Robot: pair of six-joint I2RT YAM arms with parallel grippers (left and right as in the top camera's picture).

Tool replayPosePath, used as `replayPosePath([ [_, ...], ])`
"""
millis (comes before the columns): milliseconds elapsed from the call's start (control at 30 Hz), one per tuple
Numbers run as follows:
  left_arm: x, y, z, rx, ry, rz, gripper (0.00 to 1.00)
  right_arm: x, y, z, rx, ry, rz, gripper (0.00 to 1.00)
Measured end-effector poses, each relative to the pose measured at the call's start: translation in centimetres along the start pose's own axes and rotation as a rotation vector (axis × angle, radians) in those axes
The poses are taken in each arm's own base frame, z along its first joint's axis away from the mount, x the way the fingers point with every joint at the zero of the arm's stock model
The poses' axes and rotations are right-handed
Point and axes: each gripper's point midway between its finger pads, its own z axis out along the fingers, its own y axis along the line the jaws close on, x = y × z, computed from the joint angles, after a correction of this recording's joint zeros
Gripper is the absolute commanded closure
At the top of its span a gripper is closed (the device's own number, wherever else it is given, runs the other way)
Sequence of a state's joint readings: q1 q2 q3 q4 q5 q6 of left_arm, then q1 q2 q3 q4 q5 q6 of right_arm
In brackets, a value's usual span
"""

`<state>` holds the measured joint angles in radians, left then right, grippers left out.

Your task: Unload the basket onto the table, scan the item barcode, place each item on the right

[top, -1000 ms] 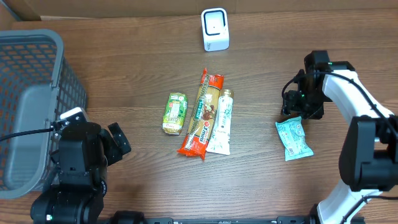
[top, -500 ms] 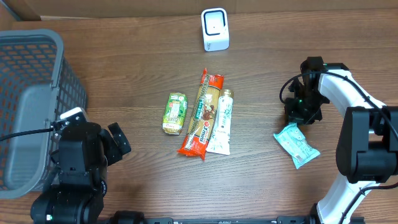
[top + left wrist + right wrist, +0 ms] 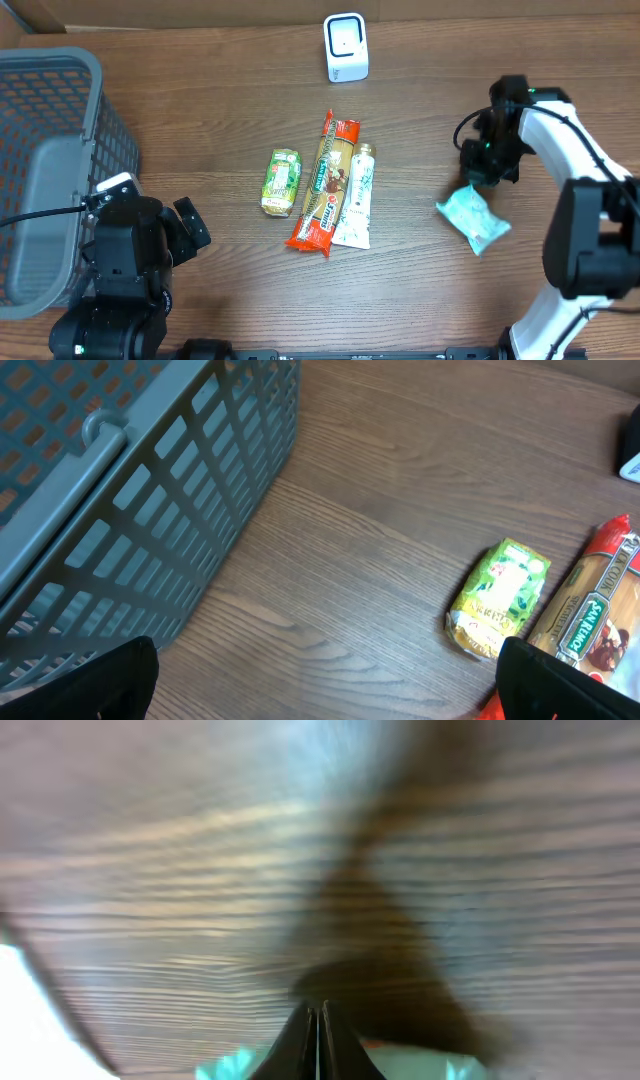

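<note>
Wood table [image 3: 200,120], right side: right jaws pinch shut on a corner of the blue pack [image 3: 474,218]. Left jaws gape open, empty. Next, probably: let go of the pack and grip it again.

Overhead, soft even light covers the worktop [image 3: 210,110]; shadows are faint, detail sharp. The left wrist view is equally clear. The right wrist view is heavily blurred, with a dark shadow down its middle and a blown-out white patch lower left.
</note>
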<state>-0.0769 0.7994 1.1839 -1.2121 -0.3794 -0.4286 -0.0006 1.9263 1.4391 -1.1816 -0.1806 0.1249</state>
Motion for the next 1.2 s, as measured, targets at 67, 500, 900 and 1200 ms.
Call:
replayPosePath([
  [67,0.0,0.0,0.0,0.000,0.000,0.000,0.00,-0.2,0.6,-2.5,-0.018,-0.073,0.013,0.96],
  [500,0.0,0.0,0.0,0.000,0.000,0.000,0.00,0.7,1.6,-9.6,-0.051,-0.281,0.027,0.73],
  [900,0.0,0.0,0.0,0.000,0.000,0.000,0.00,1.5,1.1,-0.5,-0.071,-0.059,0.087,0.82],
  [1200,0.0,0.0,0.0,0.000,0.000,0.000,0.00,5.3,2.9,3.6,-0.068,0.039,0.028,0.82],
])
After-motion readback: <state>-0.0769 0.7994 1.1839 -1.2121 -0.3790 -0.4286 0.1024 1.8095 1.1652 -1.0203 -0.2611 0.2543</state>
